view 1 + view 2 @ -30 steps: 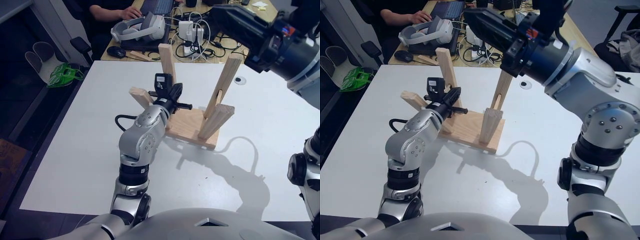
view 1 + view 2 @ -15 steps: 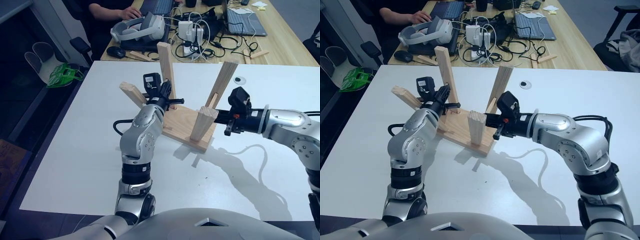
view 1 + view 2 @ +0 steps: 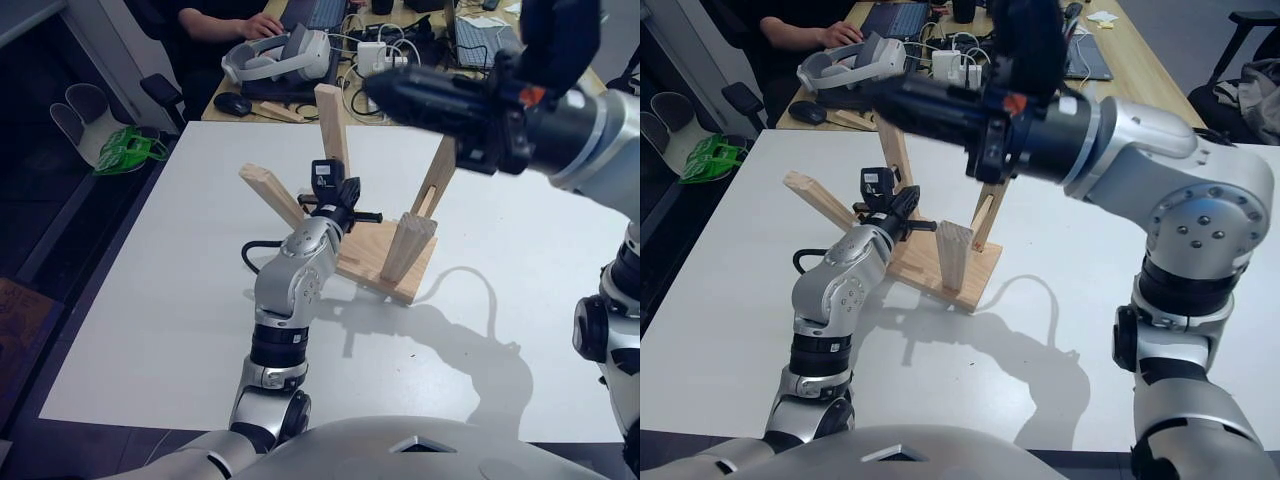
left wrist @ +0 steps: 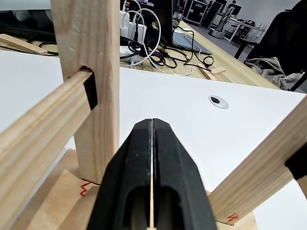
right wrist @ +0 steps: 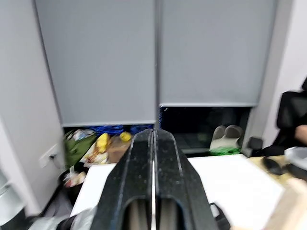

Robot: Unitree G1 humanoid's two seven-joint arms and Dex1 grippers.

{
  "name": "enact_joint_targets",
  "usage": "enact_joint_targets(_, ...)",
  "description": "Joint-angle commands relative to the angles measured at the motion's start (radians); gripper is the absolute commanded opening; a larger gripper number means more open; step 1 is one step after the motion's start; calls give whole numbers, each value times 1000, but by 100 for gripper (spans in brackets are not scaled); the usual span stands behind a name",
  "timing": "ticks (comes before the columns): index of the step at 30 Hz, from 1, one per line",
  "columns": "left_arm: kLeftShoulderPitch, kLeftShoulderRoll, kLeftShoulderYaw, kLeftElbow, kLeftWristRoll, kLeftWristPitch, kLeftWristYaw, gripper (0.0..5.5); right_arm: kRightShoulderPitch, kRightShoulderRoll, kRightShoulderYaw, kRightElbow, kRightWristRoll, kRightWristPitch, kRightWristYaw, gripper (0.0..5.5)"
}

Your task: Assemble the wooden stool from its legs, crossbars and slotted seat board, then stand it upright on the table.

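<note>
The wooden stool lies upside down on the white table [image 3: 180,300], its seat board [image 3: 385,262] flat and its legs [image 3: 333,125] pointing up. A crossbar [image 4: 43,124] enters a slot in one leg [image 4: 91,72]. My left gripper [image 3: 368,215] is shut with nothing in it, low over the seat board between the legs, tips beside the far leg. My right gripper [image 3: 885,95] is shut and holds nothing. It hangs high above the stool's far side and points toward the room's left. The right forearm [image 3: 560,120] hides part of the far right leg [image 3: 437,180].
Behind the table stands a wooden desk with a headset [image 3: 275,55], a mouse [image 3: 232,103], cables and laptops, and a person sits at it. A green object [image 3: 128,150] lies on the floor at left. A grommet [image 4: 217,100] sits in the table's far side. White tabletop spreads in front.
My right arm has lifted from beside the stool's near right leg and swung up and across above it. The left gripper shifted slightly right, and the stool moved a little.
</note>
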Motion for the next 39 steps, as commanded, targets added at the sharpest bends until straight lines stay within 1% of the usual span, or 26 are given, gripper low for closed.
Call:
enact_joint_targets(1, -7, -21, 5, 9, 8, 26, 12, 4, 121, 12, 125, -16, -52, 27, 54, 0)
enact_joint_targets(4, -7, -32, 9, 10, 4, 35, 20, 4, 246, -15, 288, 32, -235, -31, 145, 0)
enact_joint_targets(5, -9, -33, 9, 11, 3, 37, 19, 4, 267, -19, 321, 44, -277, -51, 164, 0)
enact_joint_targets(7, -11, -32, 11, 10, 0, 41, 19, 4, 287, -20, 340, 48, -314, -74, 184, 0)
enact_joint_targets(10, -3, -30, 15, 8, -3, 43, 18, 4, 286, 3, 317, 38, -311, -94, 184, 0)
enact_joint_targets(15, -6, -30, 16, 19, -4, 45, 12, 4, 180, 74, 195, 68, -295, -148, 116, 0)
enact_joint_targets(19, -7, -23, 15, 32, -1, 43, 4, 4, -30, 111, 47, 168, -326, -219, 17, 0)
enact_joint_targets(21, -9, -23, 13, 39, 1, 41, 0, 4, -136, 105, 7, 241, -385, -258, -14, 0)
enact_joint_targets(24, -12, -24, 9, 45, 3, 37, -5, 4, -226, 97, 7, 373, -518, -329, -52, 0)
enact_joint_targets(27, -8, -22, 4, 39, 2, 36, -9, 4, -247, 112, 25, 496, -638, -372, -89, 0)
enact_joint_targets(30, -1, -17, 4, 28, 2, 41, -14, 4, -197, 131, 72, 590, -721, -330, -111, 0)
enact_joint_targets(34, -5, -19, 4, 24, 4, 48, -13, 4, -47, 186, 153, 811, -803, -228, -109, 0)
enact_joint_targets(37, -10, -20, 4, 25, 4, 53, -12, 4, 14, 227, 131, 908, -829, -204, -138, 0)
enact_joint_targets(39, -7, -17, 9, 24, 3, 56, -12, 4, 18, 242, 103, 905, -830, -221, -143, 0)
